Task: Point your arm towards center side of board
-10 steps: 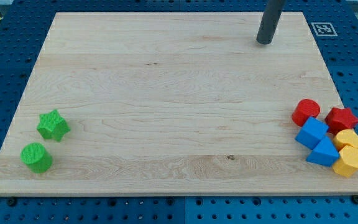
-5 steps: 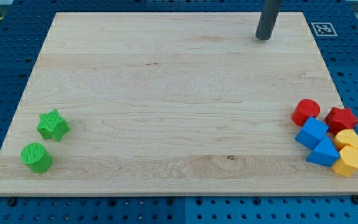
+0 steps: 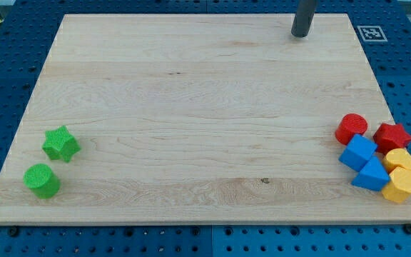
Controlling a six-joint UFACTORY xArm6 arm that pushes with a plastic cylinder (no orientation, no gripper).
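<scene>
My tip point(image 3: 301, 33) touches the wooden board point(image 3: 191, 114) near its top edge, right of the middle, far from every block. At the view's right edge lie a red cylinder point(image 3: 351, 128), a red star point(image 3: 393, 135), a blue cube point(image 3: 358, 152), a blue wedge point(image 3: 372, 175), and two yellow blocks point(image 3: 399, 159) point(image 3: 401, 185), packed close together. At the lower left lie a green star point(image 3: 61, 143) and a green cylinder point(image 3: 41, 180).
A black-and-white marker tag point(image 3: 370, 33) sits at the board's top right corner. Blue perforated table point(image 3: 6, 71) surrounds the board on all sides.
My tip has slid a little toward the view's top and slightly left. No block has moved.
</scene>
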